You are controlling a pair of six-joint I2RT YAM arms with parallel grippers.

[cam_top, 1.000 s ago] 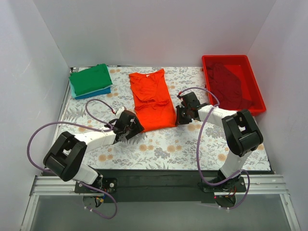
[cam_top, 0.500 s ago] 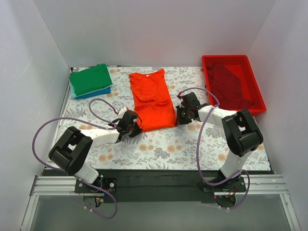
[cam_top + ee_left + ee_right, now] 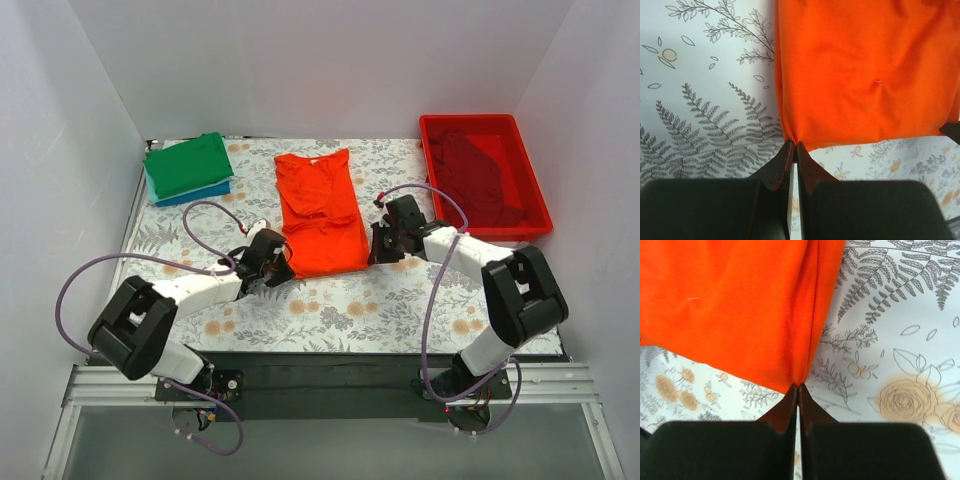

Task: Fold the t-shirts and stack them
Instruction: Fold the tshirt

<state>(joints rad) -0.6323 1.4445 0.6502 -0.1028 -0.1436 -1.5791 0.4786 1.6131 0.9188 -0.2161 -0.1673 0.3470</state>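
Orange shirt [image 3: 318, 215]: near corners pinched, hidden

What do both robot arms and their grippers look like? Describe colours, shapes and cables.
The left arm and the right arm have white tubular links between bulky black joint housings, and each trails a looping purple cable. The left gripper and the right gripper each have two black fingers that taper to narrow wedge tips.

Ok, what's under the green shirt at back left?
A folded blue shirt; only its near edge shows beneath the green shirt. The rest is covered, so anything else under there, apart from a light-blue layer, cannot be seen.
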